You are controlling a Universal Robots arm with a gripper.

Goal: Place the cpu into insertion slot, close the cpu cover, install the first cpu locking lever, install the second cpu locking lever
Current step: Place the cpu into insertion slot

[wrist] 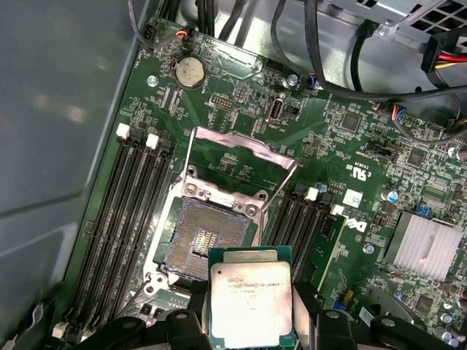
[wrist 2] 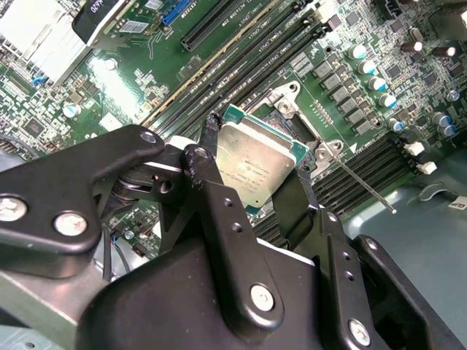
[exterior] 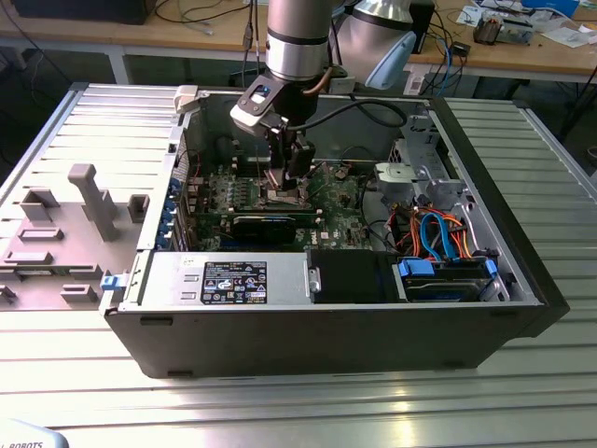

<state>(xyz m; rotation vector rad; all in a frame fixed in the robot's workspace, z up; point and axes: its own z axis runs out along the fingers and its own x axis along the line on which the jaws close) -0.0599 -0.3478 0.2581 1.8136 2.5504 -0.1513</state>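
Jaws pinched tight on the cpu (wrist: 250,302) by its edges, hovering just short of the bare insertion slot (wrist: 208,244) ahead of them, cpu cover (wrist: 248,149) tipped up beyond, so I'd say it wants squaring up, then a level, straight drop.

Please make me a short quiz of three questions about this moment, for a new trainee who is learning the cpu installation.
1. True or false: the cpu already sits in the insertion slot.
2. Choose one: the cpu cover is A) closed flat, B) raised open, C) missing.
3. Fill in the blank: the hand is shut on the ____.

Key: 1 false, because the slot is empty and the chip is held near it; 2 B; 3 cpu.
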